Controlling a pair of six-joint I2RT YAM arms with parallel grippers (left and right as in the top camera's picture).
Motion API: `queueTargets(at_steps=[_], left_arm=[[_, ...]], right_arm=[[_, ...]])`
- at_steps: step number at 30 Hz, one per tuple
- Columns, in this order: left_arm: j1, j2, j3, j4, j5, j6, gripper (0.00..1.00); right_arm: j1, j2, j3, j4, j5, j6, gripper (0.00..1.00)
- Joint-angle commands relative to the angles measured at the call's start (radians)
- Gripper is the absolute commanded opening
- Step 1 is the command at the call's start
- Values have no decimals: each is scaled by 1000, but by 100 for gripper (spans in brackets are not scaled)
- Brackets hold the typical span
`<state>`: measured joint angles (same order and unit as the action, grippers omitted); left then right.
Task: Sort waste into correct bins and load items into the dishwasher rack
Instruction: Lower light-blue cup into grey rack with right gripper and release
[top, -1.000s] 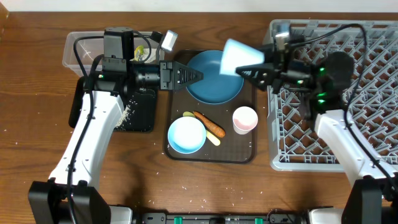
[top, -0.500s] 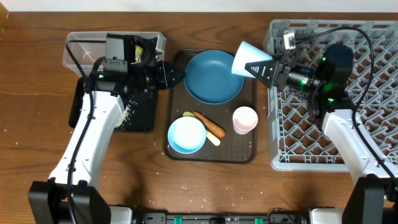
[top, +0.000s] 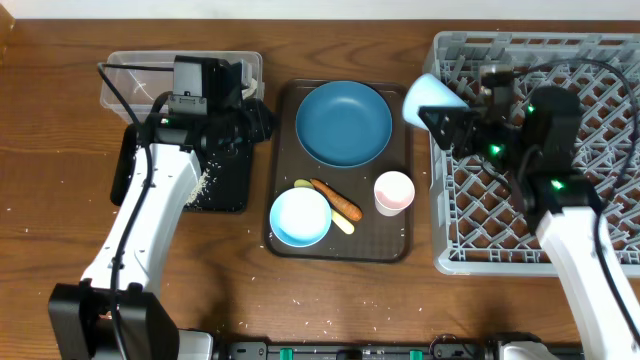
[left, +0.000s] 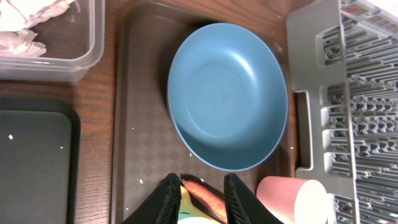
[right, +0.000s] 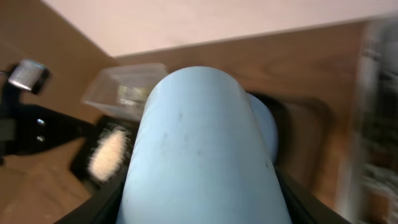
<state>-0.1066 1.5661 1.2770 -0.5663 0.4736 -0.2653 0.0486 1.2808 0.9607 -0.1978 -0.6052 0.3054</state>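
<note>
one blue cup (top: 428, 98) lay sideways in the right hand's (top: 447, 118) firm grasp, above the rack's (top: 445, 262) left rim near its far corner. its long axis ran left to right, wide end toward the plate (top: 343, 122). bare peg rows spread to its right. left hand (left: 200, 186), fingers slightly parted and empty, hung near the brown tray's (top: 395, 245) left edge.

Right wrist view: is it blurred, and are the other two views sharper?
Right wrist view: yes, the blue cup fills the frame fairly clearly, but the background behind it is smeared, most at the right edge. Left wrist view: sharp, with soft shading on the blue plate. Overhead view: sharp and evenly lit, the grid of the dishwasher rack clear.
</note>
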Motion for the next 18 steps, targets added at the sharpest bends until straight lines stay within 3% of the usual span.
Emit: queueTargets(at_steps=[1,12,18], left_arm=[[2,22,-11,-2,-19,5,27],[2,58,-11,-2,-19,5,27],[2,97,-12,-3,-19,5,27]], right_arm=[[-16,-80,33,-121,194,-60,34],[-16,-129,303,-808,438,-98,28],[-16,-120,335,-992,538,-101,28]])
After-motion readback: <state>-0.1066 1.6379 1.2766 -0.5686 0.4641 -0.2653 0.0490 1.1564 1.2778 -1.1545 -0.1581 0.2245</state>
